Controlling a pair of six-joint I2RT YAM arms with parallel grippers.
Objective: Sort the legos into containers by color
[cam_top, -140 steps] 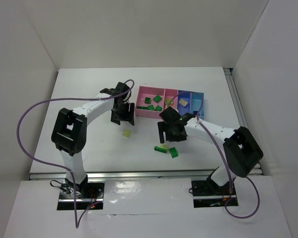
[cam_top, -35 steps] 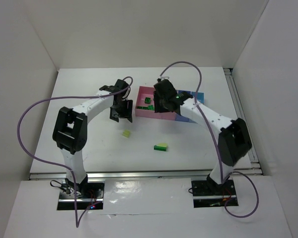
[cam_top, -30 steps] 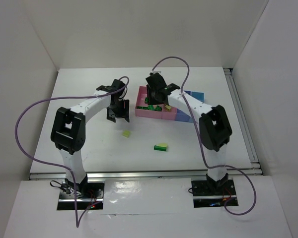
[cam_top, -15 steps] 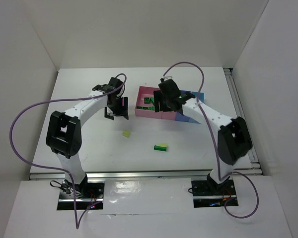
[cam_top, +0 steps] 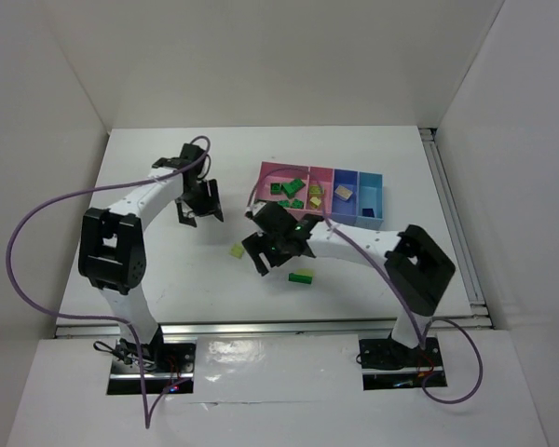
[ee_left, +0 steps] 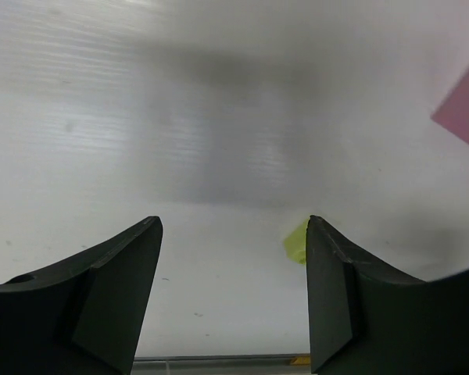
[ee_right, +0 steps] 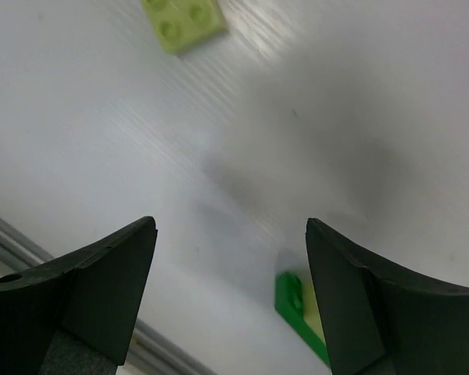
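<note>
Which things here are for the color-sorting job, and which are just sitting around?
For the job:
bins
loose lime-yellow lego
green and yellow legos
legos already in the bins
left arm's fingers
right arm's fingers

Just there:
purple cable
metal rail

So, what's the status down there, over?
Left gripper open, empty. Right gripper open, empty, hovering between two strays. Two lime bricks and green brick loose; other legos in bins. Nothing blocking.
</note>
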